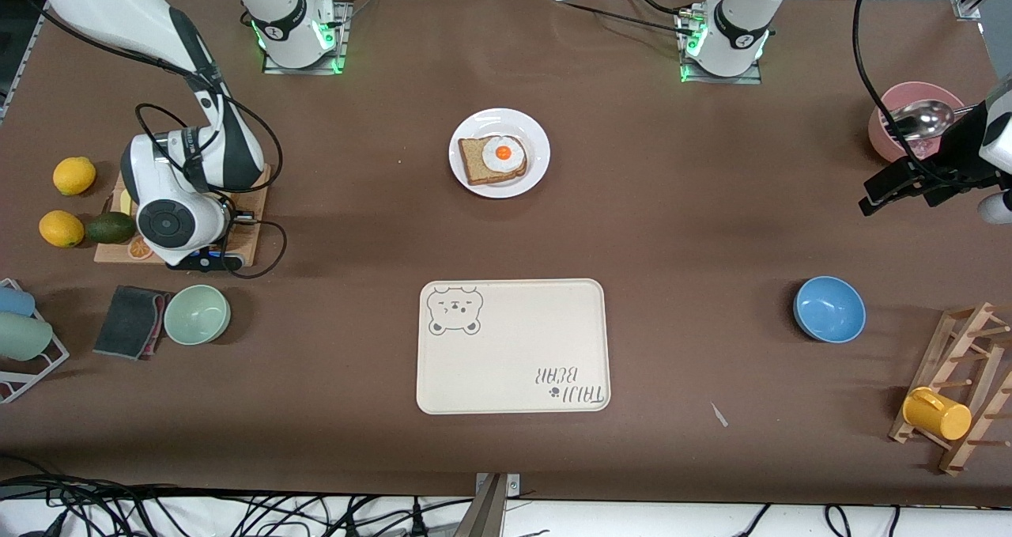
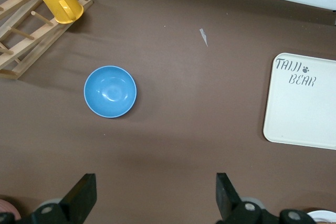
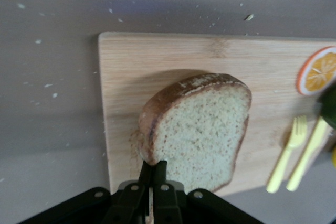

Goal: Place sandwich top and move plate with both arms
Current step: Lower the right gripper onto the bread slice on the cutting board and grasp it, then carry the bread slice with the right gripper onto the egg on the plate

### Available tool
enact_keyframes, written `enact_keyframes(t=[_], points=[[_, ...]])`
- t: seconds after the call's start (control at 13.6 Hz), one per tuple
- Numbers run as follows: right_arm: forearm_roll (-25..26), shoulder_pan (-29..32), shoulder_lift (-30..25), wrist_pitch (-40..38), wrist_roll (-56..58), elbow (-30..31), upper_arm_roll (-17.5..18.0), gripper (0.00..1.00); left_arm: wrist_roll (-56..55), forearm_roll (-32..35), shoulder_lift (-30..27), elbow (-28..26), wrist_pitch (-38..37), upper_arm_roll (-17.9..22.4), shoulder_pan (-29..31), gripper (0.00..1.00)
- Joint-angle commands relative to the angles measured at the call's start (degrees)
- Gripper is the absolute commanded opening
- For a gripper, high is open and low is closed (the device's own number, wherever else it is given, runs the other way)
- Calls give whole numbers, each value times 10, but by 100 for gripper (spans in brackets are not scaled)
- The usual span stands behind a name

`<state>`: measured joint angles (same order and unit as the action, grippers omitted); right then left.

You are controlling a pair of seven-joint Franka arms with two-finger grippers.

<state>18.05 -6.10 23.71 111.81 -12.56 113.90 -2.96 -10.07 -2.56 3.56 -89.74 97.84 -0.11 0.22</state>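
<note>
The sandwich top [image 3: 202,129], a light-tan speckled slice with brown crust, is over the wooden cutting board [image 3: 136,72]. My right gripper [image 3: 154,167] is shut on its crust edge, and a shadow lies on the board under the slice. In the front view the right arm's hand [image 1: 170,222] covers the slice. The round white plate [image 1: 534,138] sits at the table's middle, nearer the arms' bases, and holds a darker bread slice with an egg [image 1: 492,159]. My left gripper [image 1: 897,187] is open and empty, over the table beside a pink bowl. It also shows in the left wrist view [image 2: 155,187].
A cream bear-print tray [image 1: 514,347] lies nearer the camera than the plate. A blue bowl [image 1: 828,308] and a wooden rack with a yellow cup [image 1: 937,413] are at the left arm's end. A pink bowl with a spoon [image 1: 917,118] also stands there; a green bowl [image 1: 197,314], lemons [image 1: 73,175] and an avocado [image 1: 111,227] are at the right arm's end.
</note>
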Motion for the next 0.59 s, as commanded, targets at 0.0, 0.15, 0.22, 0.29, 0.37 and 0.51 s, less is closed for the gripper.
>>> enact_keyframes(t=[0.0,0.15,0.22,0.29,0.37,0.51], points=[[6,-13,11,-56,-7,-53,1,0,-2,-13,3,14,-12,-1,1,100],[1,-39,12,-110,-10,-94,1,0,-2,-13,3,14,-12,-1,1,100],[0,-48,15,-135,-18,-114,2,0,-2,-13,3,14,-12,-1,1,100],[-3,-65,20,-154,-25,-136,2,0,-3,-13,3,14,-12,-1,0,100],[-18,-86,28,-176,-39,-161,2,0,-3,-13,3,14,-12,-1,0,100],[-70,-121,43,-214,-83,-198,2,0,-2,-13,3,14,-12,-1,0,100]])
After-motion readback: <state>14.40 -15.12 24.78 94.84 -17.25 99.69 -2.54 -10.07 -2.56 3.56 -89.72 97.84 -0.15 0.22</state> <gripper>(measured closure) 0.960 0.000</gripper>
